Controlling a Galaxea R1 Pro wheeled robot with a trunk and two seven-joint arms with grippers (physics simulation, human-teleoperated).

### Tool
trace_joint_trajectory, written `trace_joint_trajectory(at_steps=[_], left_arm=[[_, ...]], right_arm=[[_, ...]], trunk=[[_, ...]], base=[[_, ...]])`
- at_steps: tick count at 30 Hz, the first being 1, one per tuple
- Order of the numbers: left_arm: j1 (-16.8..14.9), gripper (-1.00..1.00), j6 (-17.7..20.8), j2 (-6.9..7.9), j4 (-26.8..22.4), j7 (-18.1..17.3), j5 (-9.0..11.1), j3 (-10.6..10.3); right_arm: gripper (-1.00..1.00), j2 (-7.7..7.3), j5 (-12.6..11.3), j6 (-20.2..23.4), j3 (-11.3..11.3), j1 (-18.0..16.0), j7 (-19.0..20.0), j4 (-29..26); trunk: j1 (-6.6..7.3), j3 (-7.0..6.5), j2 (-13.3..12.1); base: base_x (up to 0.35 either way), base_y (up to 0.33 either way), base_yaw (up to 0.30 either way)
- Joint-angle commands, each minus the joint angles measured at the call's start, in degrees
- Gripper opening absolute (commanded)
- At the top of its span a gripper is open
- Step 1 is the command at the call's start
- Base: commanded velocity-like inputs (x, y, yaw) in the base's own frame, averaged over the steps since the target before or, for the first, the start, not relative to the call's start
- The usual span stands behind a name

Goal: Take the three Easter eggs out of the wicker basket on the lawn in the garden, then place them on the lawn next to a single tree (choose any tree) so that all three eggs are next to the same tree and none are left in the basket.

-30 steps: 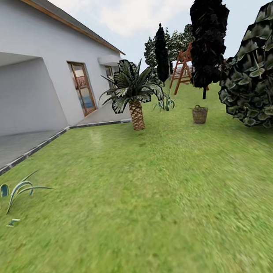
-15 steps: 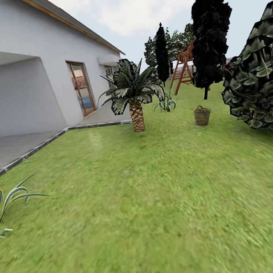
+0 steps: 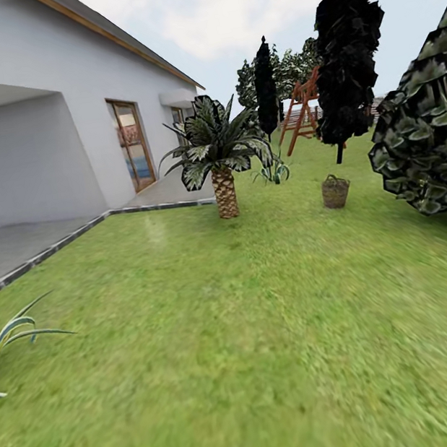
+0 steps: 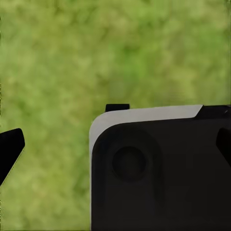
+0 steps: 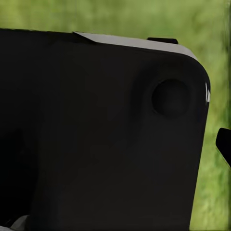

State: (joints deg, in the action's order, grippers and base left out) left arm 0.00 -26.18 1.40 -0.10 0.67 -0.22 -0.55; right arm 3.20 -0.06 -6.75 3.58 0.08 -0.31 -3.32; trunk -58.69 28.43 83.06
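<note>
Crossing the lawn (image 3: 258, 335) toward the wicker basket (image 3: 335, 191) looks like the step in hand, and doing it well means holding a line that passes right of the short palm (image 3: 219, 158) and stops short of the basket, with room for an arm to reach down under its arched handle. The basket stands on the grass well ahead, between the palm and the big leafy crown (image 3: 433, 142) at the right edge, in front of a black-leaved tree (image 3: 350, 47). Any eggs inside are too small to make out from here. Both wrist views look down on blurred grass past a dark robot body panel (image 4: 159, 168), so the basket is far from either gripper. Whether the jaws are released or clenched I cannot tell; dark tips at the frame edges settle nothing.
</note>
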Motion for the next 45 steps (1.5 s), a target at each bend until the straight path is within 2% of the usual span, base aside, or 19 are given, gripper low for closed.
trace_joint_trajectory(at_steps=[1,16,30,45], left_arm=[[0.0,1.0,-0.2,0.0,0.0,0.1,0.0,-0.1],[0.0,1.0,-0.2,0.0,0.0,0.1,0.0,-0.1],[0.0,1.0,-0.2,0.01,0.0,0.1,0.0,-0.1],[0.0,1.0,-0.2,0.01,0.0,0.1,0.0,-0.1]], right_arm=[[1.0,-0.05,0.0,-0.1,0.3,0.0,0.0,0.0],[1.0,-0.21,-0.1,-0.1,0.3,0.0,0.0,0.0],[1.0,-0.26,-0.2,-0.2,0.3,0.0,-0.1,0.0],[1.0,-0.22,-0.1,-0.1,0.3,0.0,0.0,0.0]], trunk=[[-0.03,0.04,0.0],[-0.03,0.04,0.0],[-0.03,0.04,0.0],[-0.03,0.04,0.0]], base=[[0.314,0.0,0.0],[0.295,0.0,-0.001],[0.277,0.0,-0.203],[0.266,0.0,-0.022]])
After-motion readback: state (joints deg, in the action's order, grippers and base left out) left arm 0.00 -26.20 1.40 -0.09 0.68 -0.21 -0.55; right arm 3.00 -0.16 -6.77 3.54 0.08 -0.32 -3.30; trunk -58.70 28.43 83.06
